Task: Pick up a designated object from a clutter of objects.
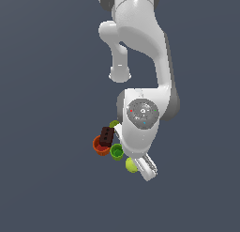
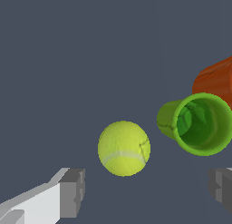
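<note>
**Lining up on the tennis ball**

My claw (image 2: pixel 145 191) is spread wide, nothing in it, one grey fingertip (image 2: pixel 72 191) on each side of the wrist view, and the tennis ball (image 2: pixel 123 148) sits ahead of the gap between them, nearer one finger than the other. It is not yet between my pads.

In the exterior view the ball (image 1: pixel 131 166) lies at the near edge of the clutter, just beside my hand and close to the green cup (image 1: pixel 116 151). Up close, the cup (image 2: pixel 197 123) stands upright with its open mouth facing me, near the ball but apart from it. Behind it is the orange-red bowl (image 2: pixel 216 81). The dark brown studded block (image 1: pixel 106 136) rests against the bowl's rim (image 1: pixel 97 146), and an olive-green lump (image 1: pixel 114 124) peeks out behind my arm.

I'd judge the ball light, fuzzy and a little springy, so it should grip well. But it's round and will roll if nudged off-centre. Best to close across its widest middle, pads square on opposite sides, keeping clear of the cup.
</note>
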Controlling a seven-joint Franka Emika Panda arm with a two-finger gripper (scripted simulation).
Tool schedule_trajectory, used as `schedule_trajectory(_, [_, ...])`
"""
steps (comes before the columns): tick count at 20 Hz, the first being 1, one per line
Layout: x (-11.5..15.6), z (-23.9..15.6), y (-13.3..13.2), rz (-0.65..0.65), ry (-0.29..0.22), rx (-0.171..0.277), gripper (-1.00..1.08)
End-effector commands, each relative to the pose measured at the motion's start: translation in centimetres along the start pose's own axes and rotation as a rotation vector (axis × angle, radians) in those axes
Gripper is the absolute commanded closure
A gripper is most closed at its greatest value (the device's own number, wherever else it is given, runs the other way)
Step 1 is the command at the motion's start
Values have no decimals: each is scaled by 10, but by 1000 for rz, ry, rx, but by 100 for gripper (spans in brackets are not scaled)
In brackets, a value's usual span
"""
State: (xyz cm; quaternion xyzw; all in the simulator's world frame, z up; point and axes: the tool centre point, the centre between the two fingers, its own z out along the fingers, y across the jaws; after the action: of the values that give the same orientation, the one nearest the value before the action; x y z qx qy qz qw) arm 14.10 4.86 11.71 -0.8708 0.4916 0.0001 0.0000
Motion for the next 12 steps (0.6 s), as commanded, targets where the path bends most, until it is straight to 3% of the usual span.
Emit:
schedule_trajectory(1, [-1, 9, -4, 38, 0, 1, -92])
schedule_trajectory(12, [-4, 25, -10, 95, 0, -1, -92])
